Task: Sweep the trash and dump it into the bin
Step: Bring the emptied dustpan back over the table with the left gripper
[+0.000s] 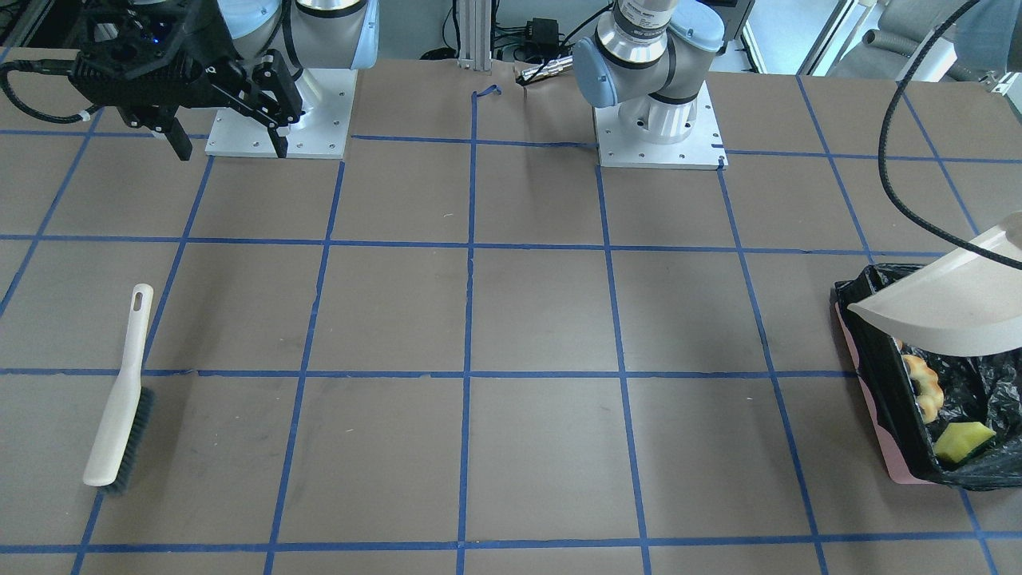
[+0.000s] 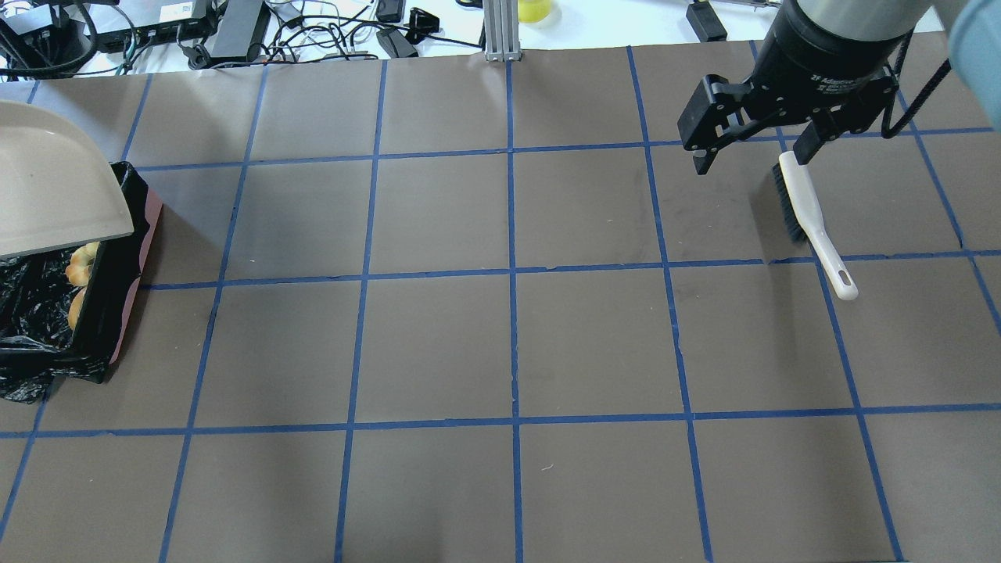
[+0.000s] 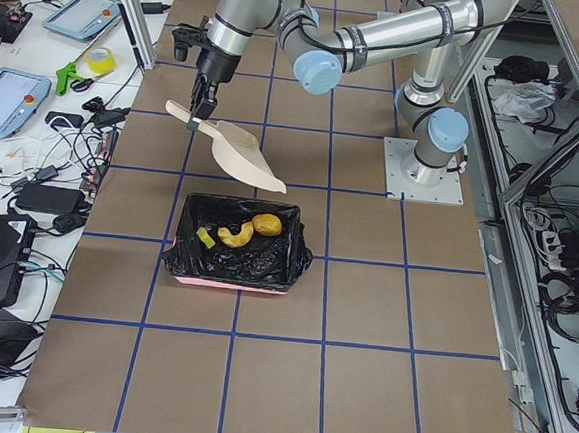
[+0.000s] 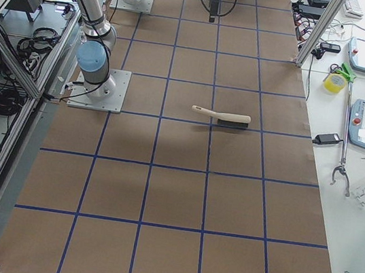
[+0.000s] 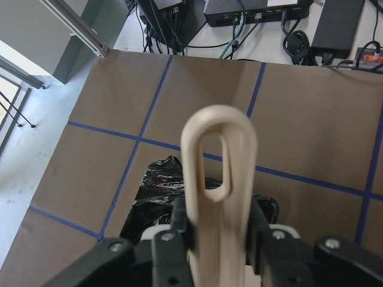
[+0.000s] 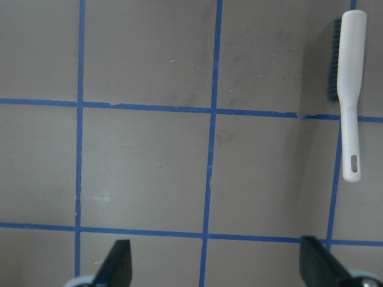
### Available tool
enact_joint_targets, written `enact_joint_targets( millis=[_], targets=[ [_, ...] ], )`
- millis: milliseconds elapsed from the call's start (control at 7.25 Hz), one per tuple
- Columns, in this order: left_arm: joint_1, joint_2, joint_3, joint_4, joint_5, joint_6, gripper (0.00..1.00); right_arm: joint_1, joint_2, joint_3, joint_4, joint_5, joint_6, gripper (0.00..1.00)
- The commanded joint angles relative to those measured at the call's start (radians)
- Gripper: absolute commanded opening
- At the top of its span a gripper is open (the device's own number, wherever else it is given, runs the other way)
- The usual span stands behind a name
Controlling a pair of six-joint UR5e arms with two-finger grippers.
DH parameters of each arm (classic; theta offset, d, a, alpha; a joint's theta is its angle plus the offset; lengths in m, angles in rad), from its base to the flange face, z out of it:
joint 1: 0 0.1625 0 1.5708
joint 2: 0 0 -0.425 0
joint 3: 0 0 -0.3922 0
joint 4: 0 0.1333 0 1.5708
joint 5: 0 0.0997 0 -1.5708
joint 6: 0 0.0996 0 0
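Our left claw [image 5: 218, 234] is clamped on the looped handle of the beige plastic dustpan [image 3: 239, 157], 1 finger on each side of it. We hold the pan in the air with its open mouth tipped down over the rectangular pink bin lined with a crinkly black plastic bag [image 3: 226, 284], which stands on the brown desk with its blue tape grid [image 1: 543, 319] at our left end.

All 3 pieces of trash lie inside the bag: the glossy orange-brown lump [image 3: 266, 225], the pale cream-yellow curved ring [image 3: 233, 236] and the bright yellow-green wedge [image 3: 205, 237]. We see no trash anywhere on the desk, and none on the part of the pan that shows.

Our right claw [image 1: 232, 148] hangs empty above the desk with its jaws wide apart. The beige brush with dark bristles [image 1: 120, 399] lies flat on the desk, well apart from the bin and touched by neither claw.

We judge the sweeping finished and the dump at its end. The next move calls for levelling the pan, carrying it clear of the bag's rim so that the lip does not snag the plastic, setting it down on the desk and letting go.
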Motion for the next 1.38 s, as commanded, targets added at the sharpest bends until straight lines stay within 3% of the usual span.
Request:
enact_joint_targets(
  millis=[0,276,690,1103,1241],
  targets=[
    [-0.044,0.023,-0.011,-0.14,-0.079,-0.204,0.0,0.0,0.0,0.0,-0.001,0.001,0.0,1.0],
    [-0.053,0.029,-0.005,-0.273,-0.209,-0.4,0.0,0.0,0.0,0.0,-0.001,0.003,0.0,1.0],
    [-0.082,0.012,-0.048,-0.273,-0.327,-0.751,0.0,0.0,0.002,0.001,0.0,0.004,0.0,1.0],
    [-0.082,-0.034,-0.085,-0.241,-0.432,-0.99,0.0,0.0,0.0,0.001,0.0,0.003,0.0,1.0],
    [-0.084,-0.064,-0.087,-0.227,-0.426,-1.028,0.0,0.0,0.0,0.001,0.0,0.003,0.0,1.0]
  ],
)
